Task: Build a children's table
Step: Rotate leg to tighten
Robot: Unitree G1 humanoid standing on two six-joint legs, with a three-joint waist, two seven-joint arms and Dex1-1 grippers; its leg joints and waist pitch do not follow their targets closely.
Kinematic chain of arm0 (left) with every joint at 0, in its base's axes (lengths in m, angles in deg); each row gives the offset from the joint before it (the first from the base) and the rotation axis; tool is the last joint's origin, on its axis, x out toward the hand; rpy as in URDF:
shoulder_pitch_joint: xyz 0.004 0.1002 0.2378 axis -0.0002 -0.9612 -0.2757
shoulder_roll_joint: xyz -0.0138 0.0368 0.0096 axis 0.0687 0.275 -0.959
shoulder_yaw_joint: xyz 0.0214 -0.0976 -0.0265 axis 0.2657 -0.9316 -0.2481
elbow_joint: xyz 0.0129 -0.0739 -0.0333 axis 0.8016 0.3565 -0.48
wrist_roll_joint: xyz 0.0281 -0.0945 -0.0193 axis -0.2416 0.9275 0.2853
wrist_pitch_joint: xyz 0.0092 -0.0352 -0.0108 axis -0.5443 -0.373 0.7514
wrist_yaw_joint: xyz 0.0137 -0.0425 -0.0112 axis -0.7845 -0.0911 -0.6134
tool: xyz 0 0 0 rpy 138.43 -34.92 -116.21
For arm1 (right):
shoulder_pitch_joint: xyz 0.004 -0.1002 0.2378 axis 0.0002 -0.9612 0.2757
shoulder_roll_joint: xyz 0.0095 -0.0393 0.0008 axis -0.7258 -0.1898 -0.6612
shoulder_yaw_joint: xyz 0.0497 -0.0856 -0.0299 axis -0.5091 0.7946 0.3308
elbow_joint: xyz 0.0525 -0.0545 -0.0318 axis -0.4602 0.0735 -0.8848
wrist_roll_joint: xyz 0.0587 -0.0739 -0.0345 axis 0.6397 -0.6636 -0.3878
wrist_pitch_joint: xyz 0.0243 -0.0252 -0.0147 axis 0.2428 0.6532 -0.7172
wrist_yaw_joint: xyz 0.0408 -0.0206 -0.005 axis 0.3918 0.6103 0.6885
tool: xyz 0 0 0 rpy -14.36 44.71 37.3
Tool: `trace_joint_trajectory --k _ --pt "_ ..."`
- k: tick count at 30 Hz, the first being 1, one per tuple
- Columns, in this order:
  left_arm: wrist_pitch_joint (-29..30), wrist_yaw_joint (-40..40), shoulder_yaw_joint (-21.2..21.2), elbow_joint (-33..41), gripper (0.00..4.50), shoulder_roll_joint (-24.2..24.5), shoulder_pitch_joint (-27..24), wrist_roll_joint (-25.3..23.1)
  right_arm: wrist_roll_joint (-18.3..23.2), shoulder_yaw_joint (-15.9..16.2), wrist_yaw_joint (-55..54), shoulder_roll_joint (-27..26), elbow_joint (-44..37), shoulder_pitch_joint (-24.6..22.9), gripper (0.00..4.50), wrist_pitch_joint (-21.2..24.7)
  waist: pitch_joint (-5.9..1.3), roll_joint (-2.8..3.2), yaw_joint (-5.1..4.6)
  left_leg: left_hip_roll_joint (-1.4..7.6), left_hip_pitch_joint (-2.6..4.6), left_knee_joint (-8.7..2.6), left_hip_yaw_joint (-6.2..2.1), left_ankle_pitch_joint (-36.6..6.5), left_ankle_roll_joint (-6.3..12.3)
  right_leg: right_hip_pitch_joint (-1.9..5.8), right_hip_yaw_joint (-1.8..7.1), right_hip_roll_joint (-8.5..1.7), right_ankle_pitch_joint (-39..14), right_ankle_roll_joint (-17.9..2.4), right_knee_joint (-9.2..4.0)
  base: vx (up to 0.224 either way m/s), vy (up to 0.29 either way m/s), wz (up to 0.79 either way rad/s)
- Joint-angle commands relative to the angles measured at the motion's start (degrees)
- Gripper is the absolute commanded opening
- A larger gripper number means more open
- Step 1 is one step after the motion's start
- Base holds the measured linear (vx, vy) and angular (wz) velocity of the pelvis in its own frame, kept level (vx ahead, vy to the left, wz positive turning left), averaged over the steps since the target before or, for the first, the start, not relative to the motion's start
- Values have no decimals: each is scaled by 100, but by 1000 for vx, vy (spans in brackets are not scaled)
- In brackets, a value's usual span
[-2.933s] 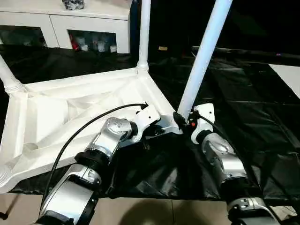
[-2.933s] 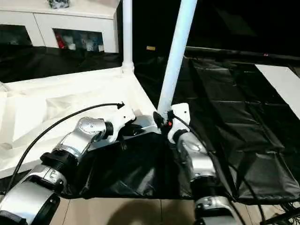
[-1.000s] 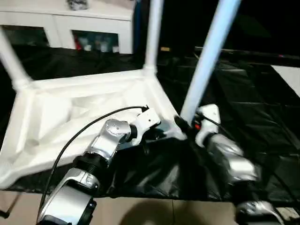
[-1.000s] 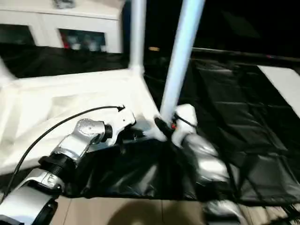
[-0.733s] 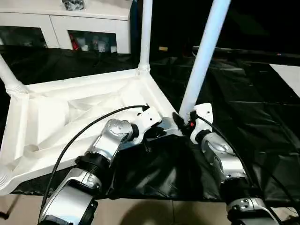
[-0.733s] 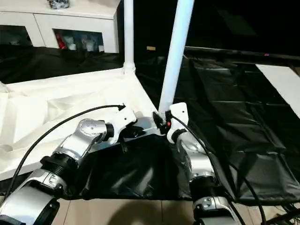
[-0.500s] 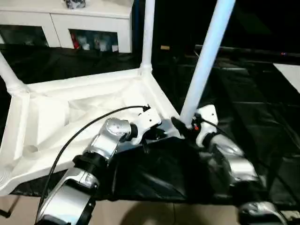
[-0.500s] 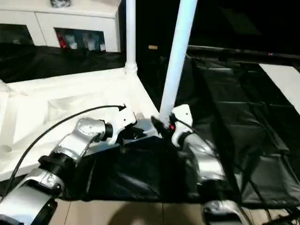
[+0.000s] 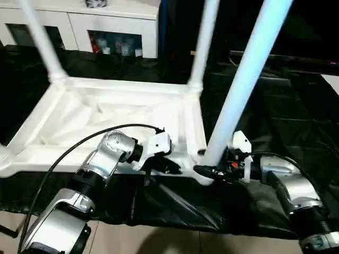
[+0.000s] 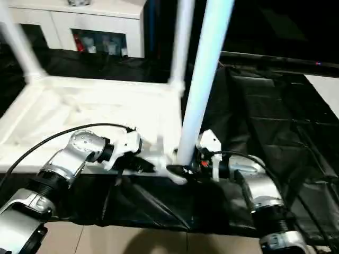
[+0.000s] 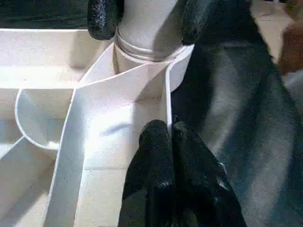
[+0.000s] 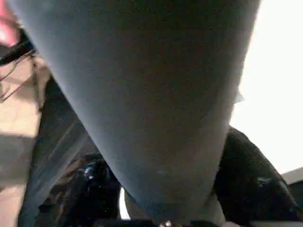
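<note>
My right tool (image 9: 207,170) grips the leg (image 9: 244,79) at its socket; my left tool (image 11: 163,137), shut, pinches the tabletop (image 9: 114,114) rim beside it. At least three legs stand, so I judge little remains.

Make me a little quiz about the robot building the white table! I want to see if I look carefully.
1. True or false: the white plastic table top lies with its ribbed underside facing up.
2. The right gripper has its two black fingers on either side of what?
A. a cupboard door
B. the base of the near white tube leg
C. a loose screw
3. Fill in the missing word: the table lies on a crinkly ______ sheet.

Key: 1 true; 2 B; 3 black.
</note>
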Motion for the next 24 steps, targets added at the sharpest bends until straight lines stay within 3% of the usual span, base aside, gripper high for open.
trace_joint_trajectory --k 1,9,12,15,18,19,20,21,22,24 --pt "-77 -128 140 56 0 48 17 -65 -102 334 396 110 -30 -8 233 165 -263 19 2 194 -65 -378 -10 -390 698 363 335 -338 -146 -1663 -335 0 0 0" --pt "-55 80 69 -82 0 -11 87 -85 -7 449 474 56 -204 -126 207 400 -264 19 31 197 -56 -378 -5 -432 611 362 334 -329 -257 -1618 -342 0 0 0" --pt "173 751 -66 -269 0 -195 183 -182 169 285 123 -136 -343 -329 207 613 -257 13 65 198 -46 -377 3 -395 621 349 343 -333 -201 -1614 -354 0 0 0" --pt "369 1127 -165 -291 0 -380 205 -129 261 122 -305 -353 -371 -432 207 705 -226 18 116 201 -9 -407 6 -695 469 316 343 -341 -758 -1504 -420 0 0 0" --pt "469 1368 -194 -278 0 -515 198 -144 260 23 -655 -531 -295 -469 207 584 -211 9 110 186 -18 -429 -12 -937 311 314 339 -348 -1445 -1243 -493 0 0 0" --pt "576 1687 -197 -271 0 -714 189 -188 85 -160 -1434 -862 9 -434 206 251 -215 7 104 187 -24 -436 -18 -925 262 311 338 -352 -1555 -1153 -503 0 0 0" --pt "639 1856 -213 -273 0 -826 185 -197 6 -270 -1855 -1048 163 -402 206 195 -203 40 88 181 -26 -446 -28 -1005 190 286 333 -357 -1684 -1114 -521 0 0 0" --pt "639 1856 -213 -273 0 -826 185 -197 6 -270 -1855 -1048 163 -402 206 195 -206 22 65 177 -52 -451 -34 -1005 153 308 327 -354 -1747 -1064 -521 0 0 0" --pt "768 2082 -251 -255 0 -1033 183 -166 -183 -422 -2636 -1345 463 -305 204 103 -208 16 36 169 -62 -457 -46 -1026 120 306 318 -347 -1840 -998 -532 0 0 0" --pt "872 2367 -283 -287 0 -1215 224 -173 -281 -543 -3194 -1614 693 -202 202 84 -208 20 -37 151 -72 -457 -52 -1071 78 299 315 -339 -1896 -968 -540 0 0 0"
